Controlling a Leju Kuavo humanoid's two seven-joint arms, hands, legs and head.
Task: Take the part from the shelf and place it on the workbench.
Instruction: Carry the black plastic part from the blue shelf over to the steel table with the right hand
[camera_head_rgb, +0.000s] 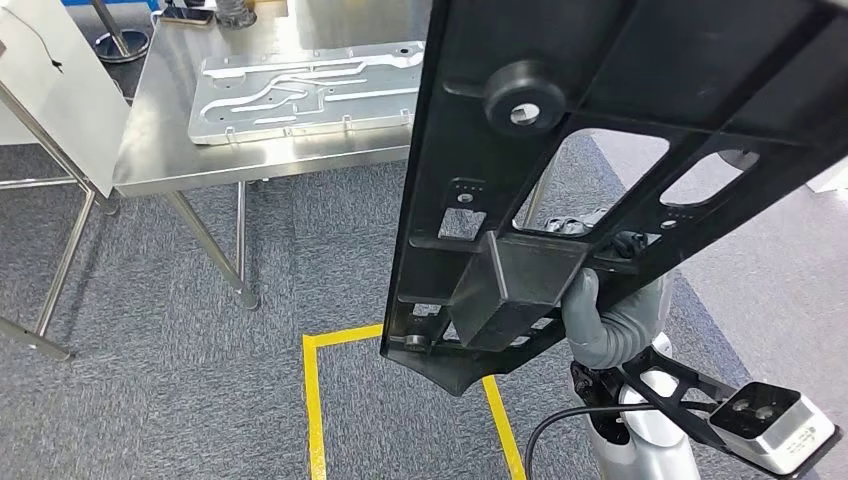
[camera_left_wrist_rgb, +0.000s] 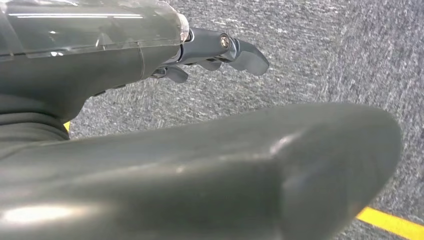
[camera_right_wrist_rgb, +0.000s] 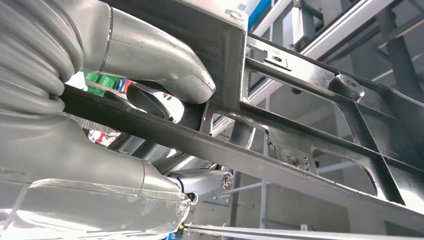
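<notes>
A large black plastic frame part (camera_head_rgb: 620, 110) with openings, ribs and a box-shaped block hangs tilted in front of me in the head view. My right hand (camera_head_rgb: 610, 320) grips it from below, near the block. In the right wrist view the thumb (camera_right_wrist_rgb: 150, 55) lies over a rib of the part (camera_right_wrist_rgb: 300, 125) and the fingers (camera_right_wrist_rgb: 200, 182) wrap under it. The steel workbench (camera_head_rgb: 170, 150) stands ahead to the left, apart from the part. My left hand (camera_left_wrist_rgb: 125, 65) hangs over the grey carpet, its fingers (camera_left_wrist_rgb: 240, 52) stretched out and holding nothing.
A silver pressed metal plate (camera_head_rgb: 300, 90) lies on the workbench, with a phone (camera_head_rgb: 190, 15) at its far edge. A white board (camera_head_rgb: 60, 90) on metal legs stands at the left. Yellow tape (camera_head_rgb: 315, 400) marks a rectangle on the carpet below the part.
</notes>
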